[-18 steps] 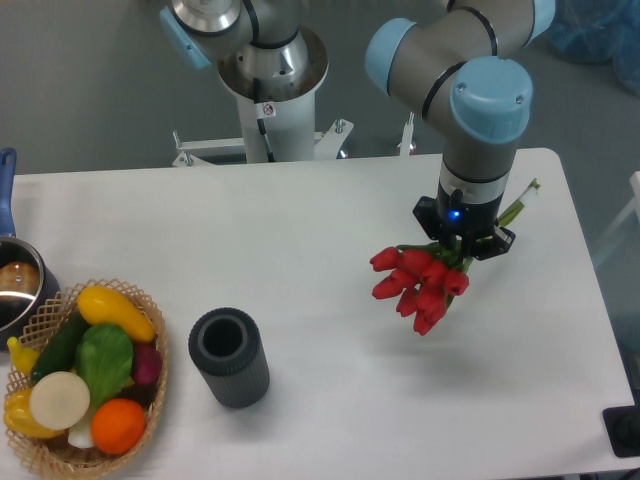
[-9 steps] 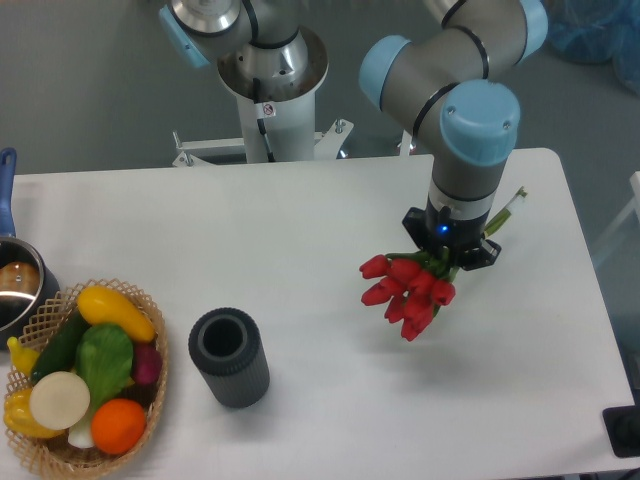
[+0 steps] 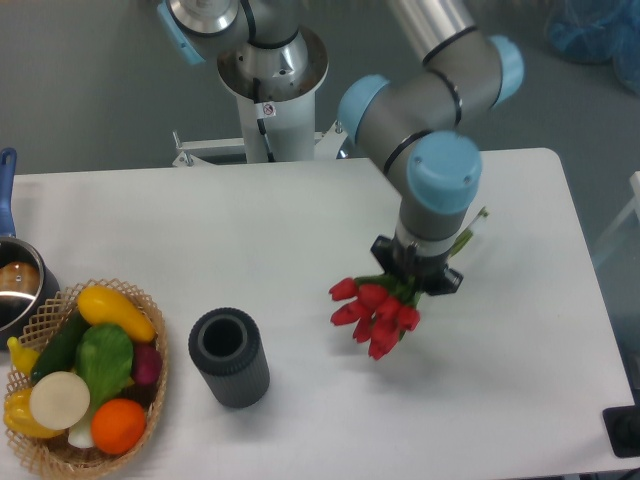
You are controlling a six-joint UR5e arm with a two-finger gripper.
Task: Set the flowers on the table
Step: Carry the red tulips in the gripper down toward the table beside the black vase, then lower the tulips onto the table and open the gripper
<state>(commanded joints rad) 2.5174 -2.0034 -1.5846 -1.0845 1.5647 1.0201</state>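
Flowers (image 3: 372, 312) hang clamped in the gripper (image 3: 415, 279) above the white worktop (image 3: 300, 230), red buds pointing down-left, green stems poking out up-right behind the wrist. A dark cylinder (image 3: 230, 357) stands well to their left, beside a wicker basket (image 3: 150, 385).

dark cylinder (image 3: 229, 357), wicker basket (image 3: 150, 385), pot (image 3: 15, 285)

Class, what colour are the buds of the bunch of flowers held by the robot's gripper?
Red buds on green stems, clearest in the fixed camera view.
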